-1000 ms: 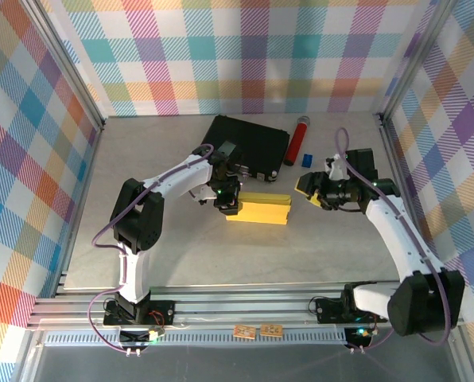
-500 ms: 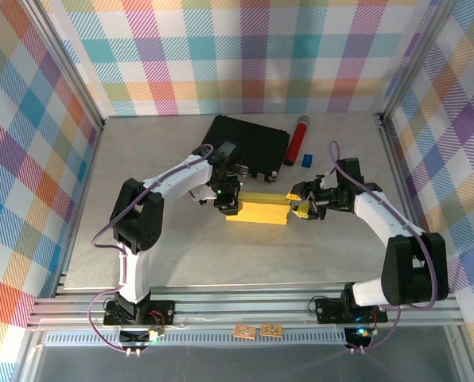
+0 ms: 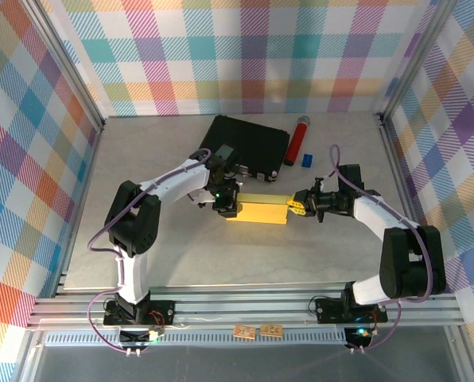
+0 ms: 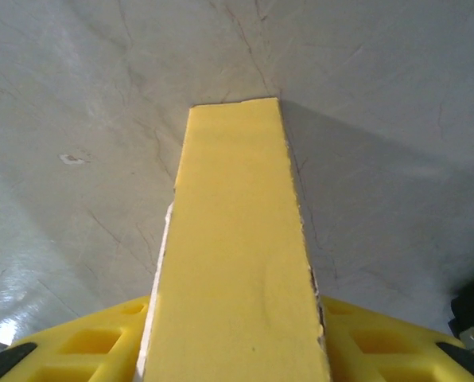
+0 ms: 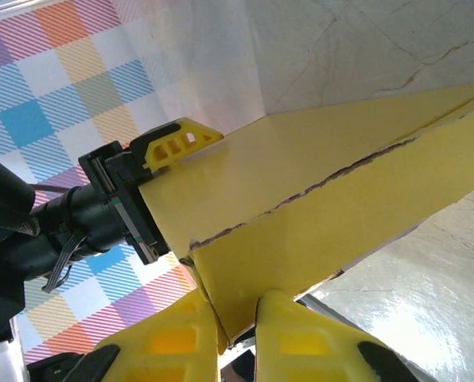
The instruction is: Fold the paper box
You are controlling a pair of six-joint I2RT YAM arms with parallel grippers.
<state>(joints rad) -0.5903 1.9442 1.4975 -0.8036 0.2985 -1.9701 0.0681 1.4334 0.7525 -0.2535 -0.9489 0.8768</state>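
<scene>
Pinching one paper box (image 3: 262, 212) at opposite ends: left gripper (image 3: 231, 208), right gripper (image 3: 294, 206); one black case (image 3: 249, 143) behind.

Yellow paper box (image 3: 258, 211) near black case (image 3: 249, 143)

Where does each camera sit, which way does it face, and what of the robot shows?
Top external: above, behind the bases, looking down at the table; both arms, left gripper and right gripper at the paper box.
Left wrist: on the left arm, looking along the box; own fingers flank it.
Right wrist: on the right arm, facing the left gripper across the box; own fingers pinch it.
Shared: all show the box.
</scene>
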